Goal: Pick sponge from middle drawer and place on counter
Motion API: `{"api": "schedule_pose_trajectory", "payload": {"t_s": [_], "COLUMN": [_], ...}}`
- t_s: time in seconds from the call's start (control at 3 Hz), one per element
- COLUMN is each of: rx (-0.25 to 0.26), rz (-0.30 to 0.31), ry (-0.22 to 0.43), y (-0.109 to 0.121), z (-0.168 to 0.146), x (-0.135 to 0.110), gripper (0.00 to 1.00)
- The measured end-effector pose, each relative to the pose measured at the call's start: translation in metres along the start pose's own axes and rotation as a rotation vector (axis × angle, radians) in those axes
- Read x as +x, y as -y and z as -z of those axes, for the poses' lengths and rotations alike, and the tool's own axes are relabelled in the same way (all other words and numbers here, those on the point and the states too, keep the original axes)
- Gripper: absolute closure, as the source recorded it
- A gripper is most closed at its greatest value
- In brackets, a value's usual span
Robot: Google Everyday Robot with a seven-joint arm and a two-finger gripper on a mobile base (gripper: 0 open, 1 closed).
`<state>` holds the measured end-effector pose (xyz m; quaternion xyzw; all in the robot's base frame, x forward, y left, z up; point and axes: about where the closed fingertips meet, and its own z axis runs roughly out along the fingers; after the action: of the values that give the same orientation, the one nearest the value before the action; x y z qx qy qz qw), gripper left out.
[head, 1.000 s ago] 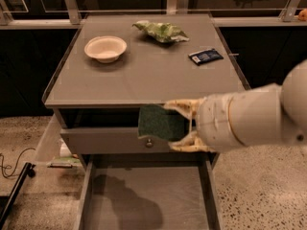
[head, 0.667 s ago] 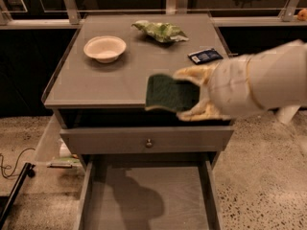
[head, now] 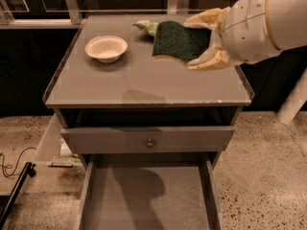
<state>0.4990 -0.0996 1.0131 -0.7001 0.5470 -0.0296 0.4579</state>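
In the upper right of the frame, the sponge [head: 178,40] hangs dark face up above the far right part of the table [head: 144,85]. It is pinched between the fingers [head: 207,19] of the gripper [head: 190,43], one pale finger at its upper edge and one at its lower edge. So the pick looks done: the sponge is out of the drawer [head: 148,200], which stands open at the bottom centre with a bare floor. What is left, as I judge it, is to lower the sponge onto the table and let go; it does not touch the surface yet. A bowl [head: 106,48] sits at upper left, and a bag [head: 143,27] peeks out behind the sponge. No brand, label or writing can be read anywhere.
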Motion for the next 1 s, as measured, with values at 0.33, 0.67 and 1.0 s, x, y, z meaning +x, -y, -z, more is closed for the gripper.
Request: {"api": "schedule_pose_trajectory", "payload": {"t_s": [0.33, 0.67, 1.0], "rx": [0.001, 0.015, 0.037], "rz": [0.000, -0.014, -0.063], "ry": [-0.001, -0.006, 0.014], "y": [0.000, 0.017, 0.049], "z": [0.000, -0.003, -0.014], "x": [0.000, 0.009, 0.033], "gripper": [1.00, 1.00, 1.00]}}
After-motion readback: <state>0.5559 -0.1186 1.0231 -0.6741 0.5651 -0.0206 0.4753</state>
